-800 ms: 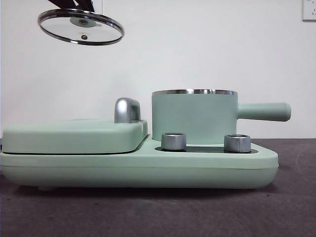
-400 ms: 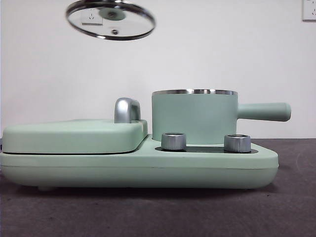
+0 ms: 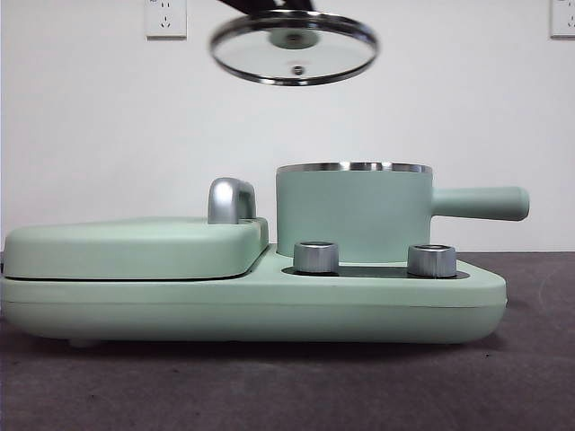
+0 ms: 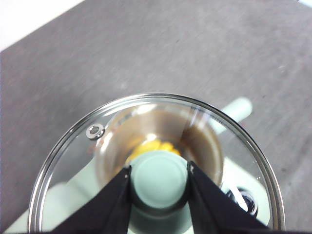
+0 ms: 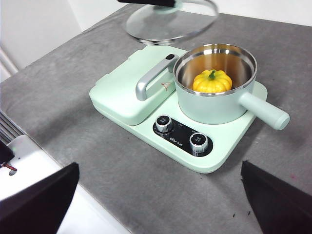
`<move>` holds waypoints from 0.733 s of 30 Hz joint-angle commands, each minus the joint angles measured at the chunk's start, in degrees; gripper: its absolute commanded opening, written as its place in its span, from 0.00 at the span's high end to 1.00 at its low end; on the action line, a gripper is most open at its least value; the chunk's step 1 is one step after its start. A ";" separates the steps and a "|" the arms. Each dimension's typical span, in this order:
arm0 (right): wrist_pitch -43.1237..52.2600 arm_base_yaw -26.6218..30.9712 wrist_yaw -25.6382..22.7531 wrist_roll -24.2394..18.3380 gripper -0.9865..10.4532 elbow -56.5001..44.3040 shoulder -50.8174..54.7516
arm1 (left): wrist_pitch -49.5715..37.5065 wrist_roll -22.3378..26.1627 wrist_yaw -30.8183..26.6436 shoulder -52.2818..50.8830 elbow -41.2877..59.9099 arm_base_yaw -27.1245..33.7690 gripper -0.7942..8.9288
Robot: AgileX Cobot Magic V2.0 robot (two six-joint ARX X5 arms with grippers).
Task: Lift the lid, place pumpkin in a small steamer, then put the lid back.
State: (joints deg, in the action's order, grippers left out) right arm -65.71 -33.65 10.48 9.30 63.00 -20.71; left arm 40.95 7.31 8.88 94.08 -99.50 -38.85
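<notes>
Your left hand [image 4: 159, 187] is clenched on the knob of the lid [image 3: 294, 47], which hangs tilted in the air above and a little to the left of the small steamer [image 3: 354, 211], well clear of its rim. The pumpkin [image 5: 212, 81] already sits inside the pot, stem up, so the step in hand is judged to be the replacement of the lid. You should carry it right until it is centred over the rim, level it, then lower it straight down and release only once the steel edge is seated all round; a tilted descent risks catching one side on the rim or on the stem. Your right hand [image 5: 158, 195] waits released at the near side of the desk [image 5: 73, 87], well apart from the cooker. From the front the pot wall hides the pumpkin entirely, and the arm above the lid is cut off. Through the glass in the left wrist view only a yellow patch shows; the clearance over the stem cannot be judged.
</notes>
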 commanded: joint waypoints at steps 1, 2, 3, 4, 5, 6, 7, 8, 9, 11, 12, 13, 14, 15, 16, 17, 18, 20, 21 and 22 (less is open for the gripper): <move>0.57 -0.33 0.04 1.22 0.45 0.46 -0.04 | -3.45 -0.37 -0.02 2.54 -1.42 -1.18 0.89; 0.57 -0.35 0.04 1.22 0.45 0.46 -0.04 | -4.02 -0.50 -0.02 3.28 -1.42 -1.49 0.89; 0.57 -0.35 0.02 1.25 0.45 0.46 -0.04 | -4.61 -0.52 -0.02 4.09 -1.42 -1.70 0.89; 0.57 -0.35 0.00 1.27 0.45 0.46 -0.04 | -5.05 -0.50 -0.02 4.74 -1.42 -1.75 0.89; 0.57 -0.35 0.00 1.27 0.45 0.46 -0.04 | -5.46 -0.50 -0.02 5.44 -1.42 -1.75 0.89; 0.57 -0.35 -0.02 1.27 0.45 0.46 -0.04 | -6.10 -0.50 -0.02 6.29 -1.42 -1.77 0.89; 0.57 -0.35 0.00 1.27 0.45 0.46 -0.04 | -6.54 -0.48 -0.02 6.93 -1.42 -1.77 0.89; 0.57 -0.35 -0.02 1.27 0.45 0.46 -0.04 | -7.15 -0.48 -0.02 7.65 -1.42 -1.77 0.89; 0.57 -0.35 0.00 1.27 0.45 0.46 -0.04 | -7.82 -0.48 -0.02 8.41 -1.42 -1.77 0.89; 0.57 -0.35 0.00 1.44 0.45 0.46 -0.04 | -9.01 -0.48 -0.02 9.55 -1.42 -1.68 0.89; 0.57 -0.35 0.00 1.70 0.45 0.46 -0.04 | -9.60 -0.48 -0.02 10.12 -1.42 -1.64 0.89; 0.57 -0.35 0.02 1.92 0.45 0.46 -0.04 | -10.10 -0.50 -0.02 10.56 -1.42 -1.64 0.89; 0.55 -0.35 0.02 2.08 0.45 0.46 -0.04 | -10.60 -0.50 -0.02 11.02 -1.42 -1.66 0.89; 0.55 -0.35 0.00 2.10 0.45 0.46 -0.04 | -11.02 -0.50 -0.02 11.47 -1.42 -1.66 0.89; 0.55 -0.35 0.00 2.10 0.45 0.46 -0.04 | -11.41 -0.50 -0.02 11.93 -1.42 -1.66 0.89; 0.55 -0.35 0.00 2.14 0.45 0.46 -0.04 | -11.96 -0.48 -0.02 12.57 -1.42 -1.66 0.89; 0.55 -0.35 0.02 2.34 0.45 0.46 -0.04 | -12.39 -0.48 -0.02 13.14 -1.42 -1.68 0.89; 0.55 -0.35 0.00 2.75 0.45 0.46 -0.04 | -12.90 -0.48 -0.02 13.92 -1.42 -1.68 0.89; 0.55 -0.35 -0.02 2.73 0.45 0.46 -0.04 | -13.18 -0.46 -0.02 14.23 -1.42 -1.68 0.89; 0.55 -0.35 -0.07 2.73 0.45 0.46 -0.04 | -13.27 -0.46 -0.02 14.27 -1.42 -1.68 0.89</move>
State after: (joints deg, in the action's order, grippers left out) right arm -65.71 -33.65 10.46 11.03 63.00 -20.71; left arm 29.74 7.27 8.80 107.96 -99.46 -40.07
